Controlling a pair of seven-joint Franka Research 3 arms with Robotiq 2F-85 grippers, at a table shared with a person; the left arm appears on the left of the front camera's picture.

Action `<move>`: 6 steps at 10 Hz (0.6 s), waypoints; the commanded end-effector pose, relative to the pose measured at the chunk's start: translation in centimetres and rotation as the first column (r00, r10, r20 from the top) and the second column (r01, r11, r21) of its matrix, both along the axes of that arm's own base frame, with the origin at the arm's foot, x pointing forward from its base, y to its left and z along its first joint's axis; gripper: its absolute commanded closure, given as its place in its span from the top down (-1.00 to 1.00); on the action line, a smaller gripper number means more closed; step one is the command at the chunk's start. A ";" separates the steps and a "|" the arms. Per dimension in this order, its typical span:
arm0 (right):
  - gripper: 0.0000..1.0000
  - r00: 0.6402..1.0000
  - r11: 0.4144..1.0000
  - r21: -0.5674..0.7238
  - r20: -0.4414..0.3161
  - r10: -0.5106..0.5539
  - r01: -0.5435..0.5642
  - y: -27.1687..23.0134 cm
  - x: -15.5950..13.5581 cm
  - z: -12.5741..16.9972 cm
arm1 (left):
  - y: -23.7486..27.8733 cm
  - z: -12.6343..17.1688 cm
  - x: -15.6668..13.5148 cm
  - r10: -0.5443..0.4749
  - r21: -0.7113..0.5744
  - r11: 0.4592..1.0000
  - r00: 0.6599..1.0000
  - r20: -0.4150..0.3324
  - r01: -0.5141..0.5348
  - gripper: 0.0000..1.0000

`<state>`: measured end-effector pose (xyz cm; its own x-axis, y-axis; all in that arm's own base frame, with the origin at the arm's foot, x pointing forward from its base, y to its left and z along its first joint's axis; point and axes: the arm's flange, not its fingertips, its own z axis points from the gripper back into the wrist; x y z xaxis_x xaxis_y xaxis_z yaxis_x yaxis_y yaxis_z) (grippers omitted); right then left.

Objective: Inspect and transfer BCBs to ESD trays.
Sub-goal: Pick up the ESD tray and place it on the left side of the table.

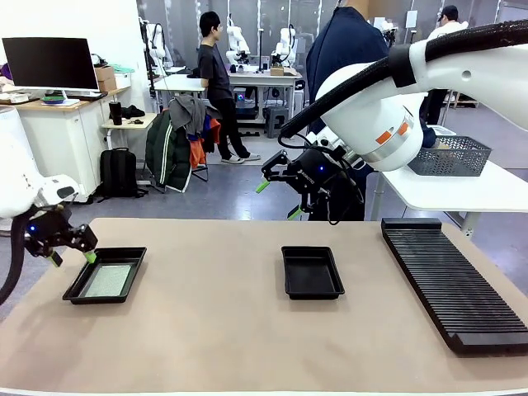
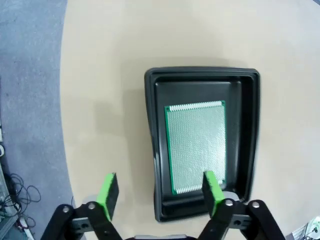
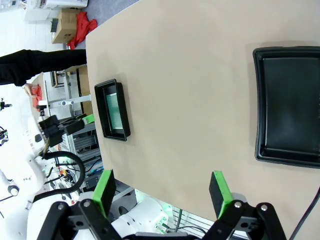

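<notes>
Left fingers (image 2: 160, 192) spread wide, nothing between them. In the left wrist view they rise from the bottom edge, low over the near end of the left ESD tray (image 2: 200, 73).
- One green pad sits over the bare counter (image 1: 214, 330) outside the tray's rim; the other is over the lower right corner of the BCB (image 2: 196, 145).
- The BCB lies flat on that tray's floor, up-frame and slightly right of the fingers' midline.
- Its long axis runs bottom to top of the frame, away from the fingers, with the pale comb edge at the top. The finger gap therefore spans its short side.

In the front view this tray is at lower left and the second ESD tray (image 1: 312, 272) at centre, empty.

Right fingers (image 1: 278, 200) also wide and empty, hanging high above the centre tray, tilted. We judge the right arm nearer that empty tray, which lies long axis front to back. A ribbed rack (image 1: 450, 280) is at lower right.
</notes>
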<state>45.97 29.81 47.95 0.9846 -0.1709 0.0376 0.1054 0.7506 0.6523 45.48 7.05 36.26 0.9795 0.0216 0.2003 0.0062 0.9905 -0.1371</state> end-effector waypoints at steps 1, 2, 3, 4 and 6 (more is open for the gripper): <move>1.00 1.000 1.000 -0.017 -0.010 -0.016 0.016 0.2 0.3 0.1 | -1.5 4.3 -1.6 0.005 0.067 0.998 1.000 -0.017 -0.004 1.00; 1.00 1.000 1.000 -0.017 -0.010 -0.016 0.016 0.2 0.3 0.1 | -2.4 6.0 -1.9 0.004 0.106 0.994 1.000 -0.009 -0.003 1.00; 1.00 1.000 1.000 -0.017 -0.010 -0.016 0.016 0.2 0.3 0.1 | -3.4 7.5 -2.2 -0.011 0.133 0.991 1.000 0.000 0.010 1.00; 1.00 1.000 1.000 -0.017 -0.010 -0.016 0.016 0.2 0.3 0.1 | -4.1 8.6 -2.5 -0.022 0.156 0.988 1.000 0.006 0.021 1.00; 1.00 1.000 1.000 -0.017 -0.010 -0.016 0.016 0.2 0.3 0.1 | -5.0 9.9 -2.6 -0.030 0.191 0.981 0.999 0.013 0.027 1.00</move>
